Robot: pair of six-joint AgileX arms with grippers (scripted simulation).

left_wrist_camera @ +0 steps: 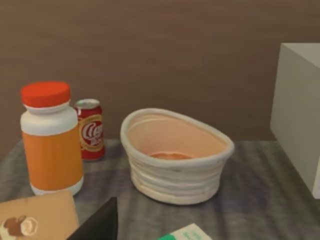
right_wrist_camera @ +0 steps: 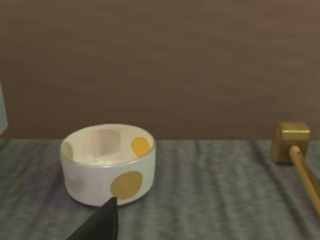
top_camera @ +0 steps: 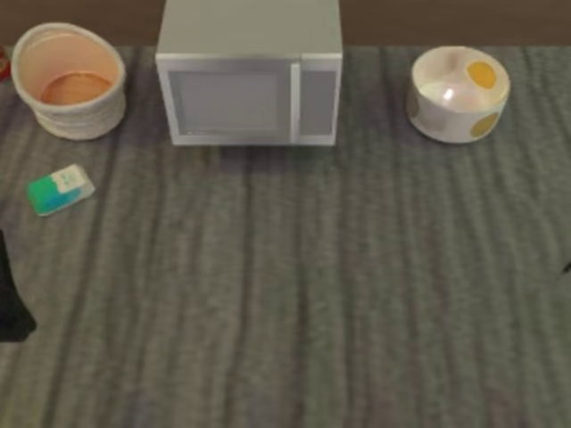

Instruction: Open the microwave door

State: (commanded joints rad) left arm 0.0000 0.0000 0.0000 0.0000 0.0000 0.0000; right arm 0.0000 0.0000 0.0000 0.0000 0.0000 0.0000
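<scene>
The microwave (top_camera: 249, 71) stands at the far edge of the table (top_camera: 294, 294), its long axis running left to right and its front facing the near edge. The microwave door (top_camera: 228, 100) lies flat and closed, hinged side unclear, control panel strip (top_camera: 318, 99) to its right. The left gripper (top_camera: 11, 299) sits parked at the left table edge, well apart from and nearer than the microwave; finger state cannot be determined. The right gripper is barely visible at the right edge; state cannot be determined.
</scene>
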